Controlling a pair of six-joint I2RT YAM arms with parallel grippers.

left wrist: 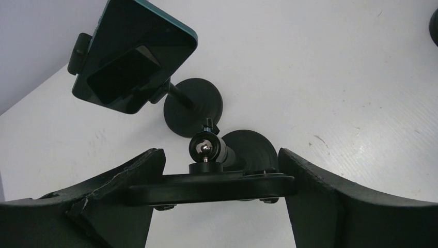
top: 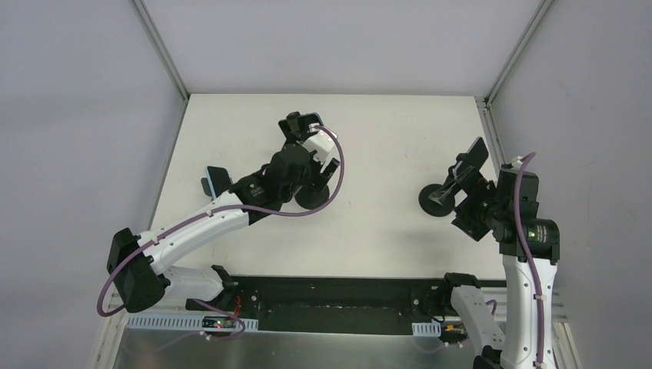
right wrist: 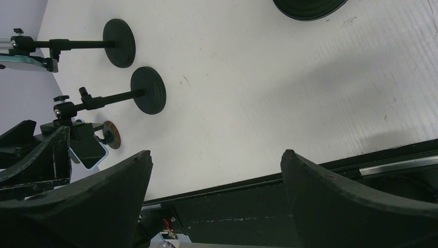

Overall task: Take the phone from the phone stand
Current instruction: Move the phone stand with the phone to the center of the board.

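A black phone (left wrist: 212,187), seen edge-on, sits in the clamp of its phone stand (left wrist: 253,150), below a shiny ball joint. My left gripper (left wrist: 221,152) spans this phone, with a finger against each end. From above, that phone (top: 311,120) is at the table's middle, over the round stand base (top: 315,197), with the left gripper (top: 304,129) on it. My right gripper (right wrist: 217,155) is open and empty. It hangs at the right side (top: 467,217), beside another stand.
A teal-edged second phone (left wrist: 134,57) sits on its own stand (left wrist: 193,106) close by, at the back from above (top: 217,177). A third phone (top: 475,154) is on a stand (top: 434,201) by the right arm. The table's black near edge (right wrist: 258,206) shows low in the right wrist view.
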